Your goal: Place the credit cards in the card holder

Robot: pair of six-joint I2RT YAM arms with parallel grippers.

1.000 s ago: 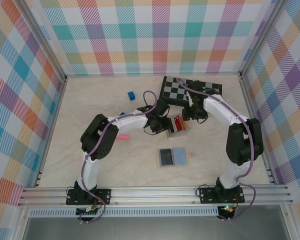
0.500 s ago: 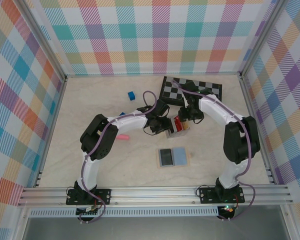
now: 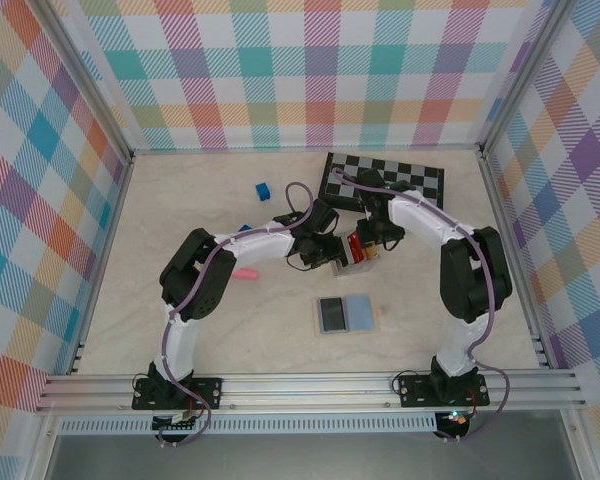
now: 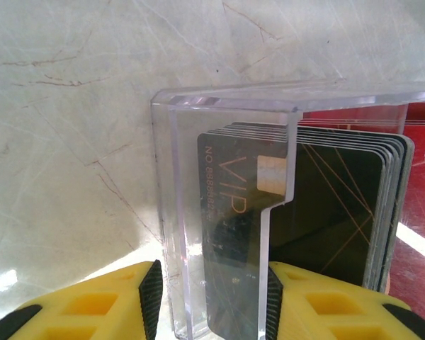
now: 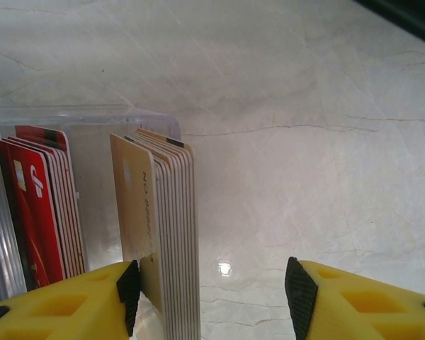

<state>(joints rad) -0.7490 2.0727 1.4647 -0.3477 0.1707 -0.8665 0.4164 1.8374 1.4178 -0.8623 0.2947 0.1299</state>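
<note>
nothing of the task looks done yet. the card holder lies unfolded on the near side of the clear case, a little apart from it. its dark panel and blue-grey panel face up, and no card shows on either. as far as can be seen, all the credit cards stand on edge inside the clear case: a black stack with thin gold lines and "vip" lettering, a glossy red stack next to it, and a pale tan stack at the case's open end.

the left gripper has its jaws partly closed across one end of the clear case, pads against its walls, apparently steadying it. the right gripper is parted around the pale stack. one pad sits at the front card, while a clear gap remains between the other pad and the stack, so it grasps nothing yet. every card remains to be pulled out and carried to the holder.

the case is rigid transparent plastic with square corners and a stepped notch in its front wall. the cards are thin, stiff and round-cornered, packed tightly face to face. the table is smooth, pale and marble-veined, with a slight sheen.
</note>
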